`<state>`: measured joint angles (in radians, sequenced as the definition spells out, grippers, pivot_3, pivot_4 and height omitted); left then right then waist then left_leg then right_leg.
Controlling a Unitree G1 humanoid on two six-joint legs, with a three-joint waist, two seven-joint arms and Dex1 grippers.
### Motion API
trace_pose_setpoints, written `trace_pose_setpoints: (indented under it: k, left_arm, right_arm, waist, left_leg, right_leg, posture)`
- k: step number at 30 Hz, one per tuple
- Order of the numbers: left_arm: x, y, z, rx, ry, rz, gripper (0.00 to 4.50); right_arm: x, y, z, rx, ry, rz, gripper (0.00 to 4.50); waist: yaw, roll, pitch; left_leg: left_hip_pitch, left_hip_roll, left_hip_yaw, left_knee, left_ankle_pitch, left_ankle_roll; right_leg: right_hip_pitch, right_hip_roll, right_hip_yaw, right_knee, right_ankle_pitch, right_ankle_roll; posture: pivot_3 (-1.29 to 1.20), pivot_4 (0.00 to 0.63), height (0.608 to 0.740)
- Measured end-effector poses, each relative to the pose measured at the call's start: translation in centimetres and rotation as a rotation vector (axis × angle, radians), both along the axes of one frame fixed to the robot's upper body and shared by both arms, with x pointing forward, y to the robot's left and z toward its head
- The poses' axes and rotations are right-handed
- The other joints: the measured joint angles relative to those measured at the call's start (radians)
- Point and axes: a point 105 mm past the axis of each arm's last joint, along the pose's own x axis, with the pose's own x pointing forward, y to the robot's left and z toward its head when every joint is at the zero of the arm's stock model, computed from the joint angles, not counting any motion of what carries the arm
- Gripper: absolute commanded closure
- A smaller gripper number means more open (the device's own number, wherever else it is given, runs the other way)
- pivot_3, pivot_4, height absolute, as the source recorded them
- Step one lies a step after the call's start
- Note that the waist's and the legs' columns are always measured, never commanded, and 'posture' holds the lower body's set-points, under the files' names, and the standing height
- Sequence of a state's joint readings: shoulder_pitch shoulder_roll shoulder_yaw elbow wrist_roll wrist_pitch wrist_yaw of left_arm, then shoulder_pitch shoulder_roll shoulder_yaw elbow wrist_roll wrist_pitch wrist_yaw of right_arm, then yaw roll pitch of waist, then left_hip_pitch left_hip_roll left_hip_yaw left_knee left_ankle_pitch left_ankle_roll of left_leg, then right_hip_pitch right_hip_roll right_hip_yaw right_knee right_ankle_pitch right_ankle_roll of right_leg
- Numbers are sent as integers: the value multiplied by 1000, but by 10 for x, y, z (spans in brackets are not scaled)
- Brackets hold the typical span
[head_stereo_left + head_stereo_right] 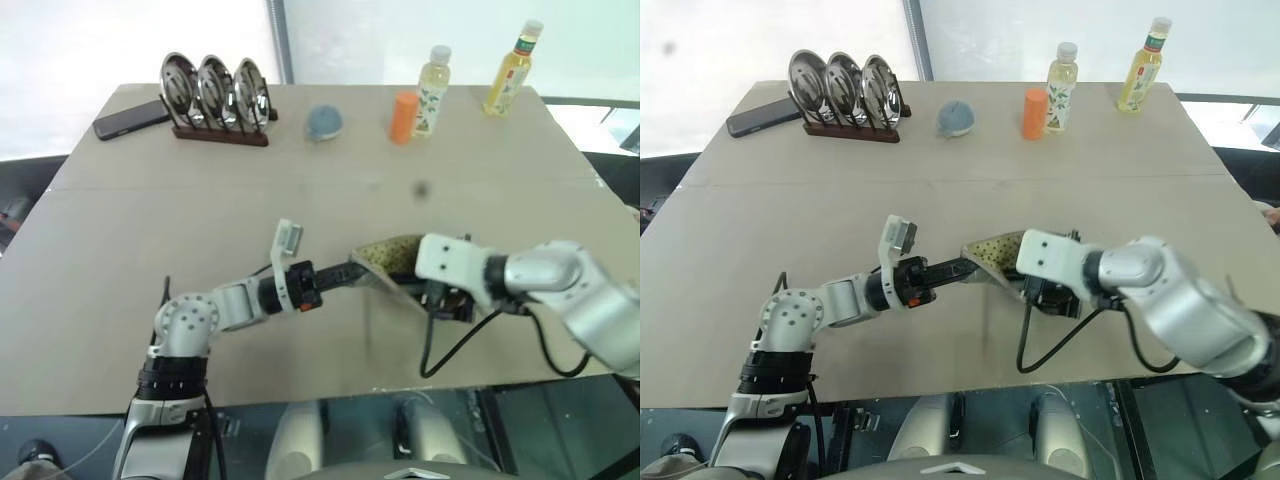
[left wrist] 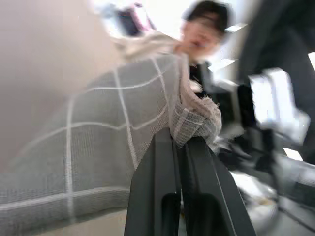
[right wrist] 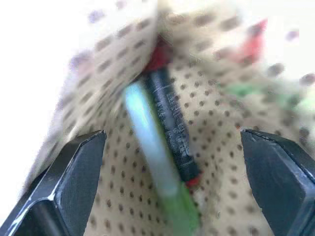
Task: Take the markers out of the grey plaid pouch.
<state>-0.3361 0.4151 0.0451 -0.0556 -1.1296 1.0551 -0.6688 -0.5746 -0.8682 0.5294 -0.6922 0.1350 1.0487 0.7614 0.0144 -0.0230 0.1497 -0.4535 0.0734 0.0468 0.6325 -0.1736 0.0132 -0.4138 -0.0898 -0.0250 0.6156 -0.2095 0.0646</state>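
Fingers of my left hand [image 2: 179, 162] are pinched tight on the frayed corner of the grey plaid pouch [image 2: 98, 147], holding it off the surface [image 1: 150, 220] with its dotted lining [image 1: 992, 250] turned toward my right hand [image 3: 172, 187]. That hand is spread wide at the pouch mouth, gripping nothing. Inside, the markers lie side by side, touching: the light-green highlighter [image 3: 152, 147] and the thinner dark pen [image 3: 172, 132] with red ends.
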Motion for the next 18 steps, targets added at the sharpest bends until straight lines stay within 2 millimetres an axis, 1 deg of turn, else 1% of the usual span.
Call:
trace_pose_setpoints:
  k: [2, 3, 5, 9, 12, 15, 16, 18]
  left_arm:
    - [4, 1, -5, 46, -59, 30, 4500]
    - [6, 3, -9, 67, -98, 50, 4500]
    - [4, 4, -11, 82, -139, 61, 4500]
    - [2, 2, -12, 81, -173, 73, 4500]
    - [3, 0, -12, 74, -177, 83, 4500]
    - [4, 0, -11, 67, -177, 90, 4500]
    - [4, 0, -11, 63, -178, 92, 4500]
    - [5, -1, -10, 54, -179, 98, 4500]
  right_arm:
    - [6, 3, -9, -6, -27, 7, 41]
    - [13, 6, -14, -2, -57, 9, 41]
    - [22, 10, -21, -5, -94, 13, 41]
    - [30, 11, -24, -27, -157, 37, 41]
    - [31, 10, -25, -56, -186, 46, 41]
    - [36, 13, -28, -54, -206, 39, 849]
    - [36, 15, -31, -47, -206, 39, 1240]
    - [35, 17, -35, -43, -206, 48, 2290]
  waist:
    - [-1, 0, 0]
    - [-3, -1, -1]
    - [-6, -1, -1]
    - [-4, -1, -1]
    - [-3, -1, -1]
    - [-3, -3, -3]
    - [-3, -4, -4]
    - [-3, -4, -5]
  left_leg:
    - [0, 0, 0, 0, 0, 0]
    - [1, 0, 1, 0, 0, 0]
    - [1, 1, 1, 0, 0, 0]
    - [2, 1, 0, 0, 0, 0]
    - [2, 1, 0, 0, 0, 0]
    - [3, 1, 0, 1, 0, 0]
    - [3, 1, 0, 1, 0, -1]
    - [4, 1, 0, 1, -1, -2]
  right_leg:
    - [0, 0, 0, 0, 0, 0]
    - [0, 0, 0, 0, 0, 0]
    - [0, 0, 0, 0, 0, 0]
    - [0, 1, 0, 2, 0, 1]
    - [1, 1, 0, 2, 0, 1]
    - [1, 1, 0, 3, 0, 1]
    - [1, 1, 0, 3, 0, 1]
    - [2, 1, 0, 3, -1, 1]
  posture:
    - [0, 150, 740]
    - [0, 150, 740]
    - [0, 150, 740]
    - [0, 150, 740]
    - [0, 150, 740]
    - [0, 150, 740]
    - [0, 150, 740]
    - [0, 150, 740]
